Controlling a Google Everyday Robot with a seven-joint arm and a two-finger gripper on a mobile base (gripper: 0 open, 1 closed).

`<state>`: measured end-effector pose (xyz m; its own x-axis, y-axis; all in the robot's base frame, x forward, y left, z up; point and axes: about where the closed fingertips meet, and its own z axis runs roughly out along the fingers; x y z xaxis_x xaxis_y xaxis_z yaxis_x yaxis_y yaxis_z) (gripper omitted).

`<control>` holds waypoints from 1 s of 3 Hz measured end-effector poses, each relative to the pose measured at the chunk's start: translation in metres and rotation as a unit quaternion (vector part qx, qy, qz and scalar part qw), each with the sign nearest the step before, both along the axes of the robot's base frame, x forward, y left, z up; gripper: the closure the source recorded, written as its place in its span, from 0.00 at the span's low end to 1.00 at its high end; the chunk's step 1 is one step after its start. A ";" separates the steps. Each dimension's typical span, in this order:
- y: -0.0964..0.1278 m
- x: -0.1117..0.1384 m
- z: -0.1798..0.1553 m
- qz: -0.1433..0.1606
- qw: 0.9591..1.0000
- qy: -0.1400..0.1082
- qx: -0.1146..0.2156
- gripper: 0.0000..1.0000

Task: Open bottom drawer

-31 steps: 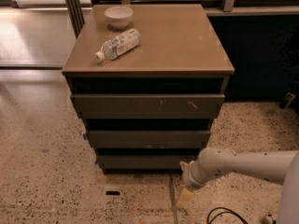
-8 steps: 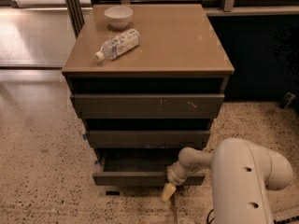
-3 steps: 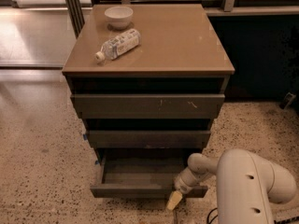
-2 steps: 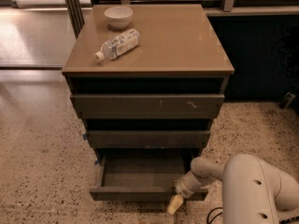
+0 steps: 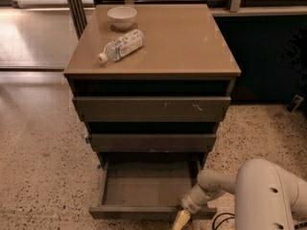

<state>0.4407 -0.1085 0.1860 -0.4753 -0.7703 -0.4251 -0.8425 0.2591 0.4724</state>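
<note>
A small brown table (image 5: 192,42) with three handleless drawers stands on a speckled floor (image 5: 43,166), seen from above and in front. On the table top a white bowl (image 5: 122,17) sits near the back left. Just in front of it a clear plastic water bottle (image 5: 120,45) lies on its side.

The top drawer (image 5: 151,109) and the middle drawer (image 5: 152,142) sit nearly shut, each with a dark gap above it. The bottom drawer (image 5: 148,186) is the lowest one, down at floor level. It stands pulled well out, showing its shallow grey-brown tray.

My white arm (image 5: 268,195) reaches in from the lower right. My gripper (image 5: 181,218), with a yellowish tip, sits at the right end of the bottom drawer's front panel, apparently touching its edge. I cannot tell whether its jaws are open or closed on that panel.

I judge the pulling step to be nearly finished, since most of the tray is exposed. The next move probably calls for a short, straight pull outward, kept level so the drawer does not twist. After that I would back away from the front panel.
</note>
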 end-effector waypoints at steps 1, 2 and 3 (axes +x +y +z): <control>0.000 0.000 0.000 0.000 1.000 0.000 0.000 0.00; 0.002 -0.017 -0.007 0.001 1.000 0.019 0.011 0.00; 0.001 -0.024 -0.005 -0.002 1.000 0.025 0.015 0.00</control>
